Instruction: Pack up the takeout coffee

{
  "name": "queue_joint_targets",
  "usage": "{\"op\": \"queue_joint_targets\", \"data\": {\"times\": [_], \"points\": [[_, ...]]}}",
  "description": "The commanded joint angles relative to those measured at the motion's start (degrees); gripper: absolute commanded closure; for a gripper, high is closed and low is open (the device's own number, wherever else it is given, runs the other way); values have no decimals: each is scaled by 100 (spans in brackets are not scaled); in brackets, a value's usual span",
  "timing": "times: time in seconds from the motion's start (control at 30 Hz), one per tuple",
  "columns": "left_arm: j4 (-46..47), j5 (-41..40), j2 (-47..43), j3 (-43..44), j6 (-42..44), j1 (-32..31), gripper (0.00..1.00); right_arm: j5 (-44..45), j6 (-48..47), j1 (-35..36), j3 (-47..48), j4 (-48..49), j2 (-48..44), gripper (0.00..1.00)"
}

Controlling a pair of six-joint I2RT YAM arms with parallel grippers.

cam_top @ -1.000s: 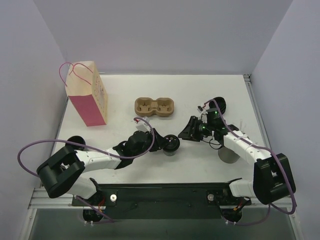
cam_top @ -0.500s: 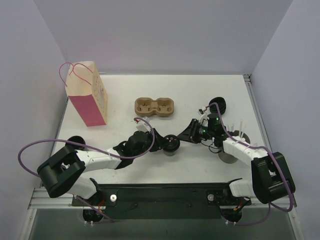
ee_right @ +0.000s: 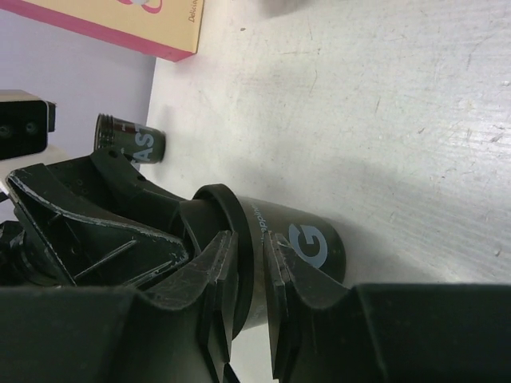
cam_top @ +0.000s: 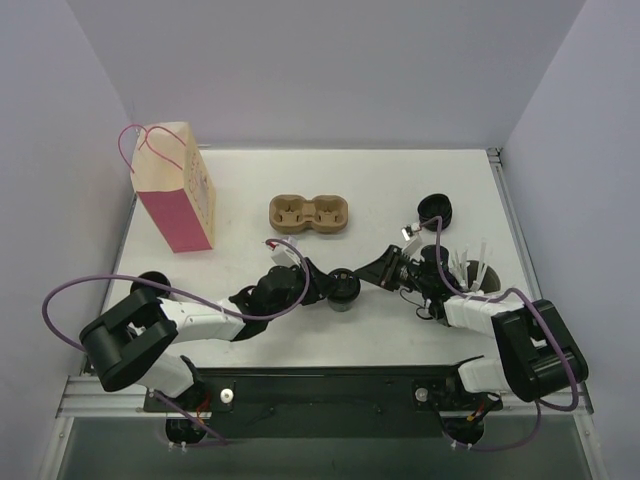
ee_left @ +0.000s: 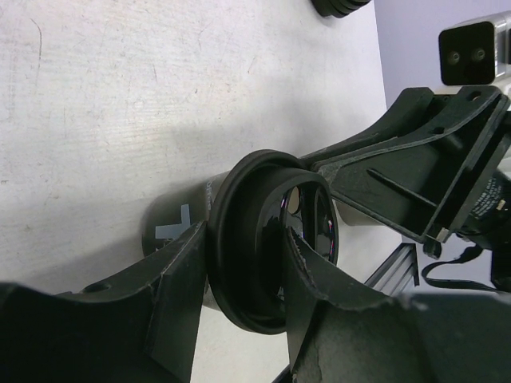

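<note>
A black takeout coffee cup (cam_top: 344, 289) with a black lid stands on the white table in front of the arms. My left gripper (cam_top: 326, 285) is shut on its top from the left; in the left wrist view the left gripper (ee_left: 247, 275) has a finger on each side of the lidded cup (ee_left: 267, 231). My right gripper (cam_top: 362, 276) comes in from the right. In the right wrist view the right gripper (ee_right: 249, 259) pinches the lid's rim on the cup (ee_right: 307, 243), which bears a grey "G". The brown pulp tray (cam_top: 310, 214) lies beyond, its wells bare.
A pink and tan paper bag (cam_top: 176, 190) stands at the back left. A second black cup (cam_top: 150, 283) is by the left arm. A stack of black lids (cam_top: 436, 209) sits at the right, and a grey cylinder with white straws (cam_top: 466, 272) beside the right arm.
My right gripper has swung left to the cup in my left gripper and narrowed its jaws onto the lid's rim. The left gripper and the cup have stayed put.
</note>
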Motion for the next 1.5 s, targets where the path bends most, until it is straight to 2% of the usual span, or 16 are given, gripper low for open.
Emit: {"op": "queue_joint_targets", "data": {"times": [0.0,0.27,0.5,0.63,0.8,1.13,1.47], "points": [[-2471,223,624,-601,242,-210,53,404,-539,228,-695,-705,878,82],[-2498,117,457,-733,189,-218,54,325,-654,299,-450,-1117,396,82],[-2866,99,299,-347,452,-210,53,307,-943,272,807,-3197,-842,75],[-3174,134,290,267,707,-210,53,606,-1295,167,1536,-4237,-1133,64],[-3508,178,263,646,901,-210,53,896,-1821,149,2108,-5230,-1274,58],[-3482,231,404,735,1006,-166,53,799,-1814,324,1811,-5618,-1529,61],[-3350,266,580,682,954,-166,53,817,-1489,395,1424,-4881,-1195,66]]}}
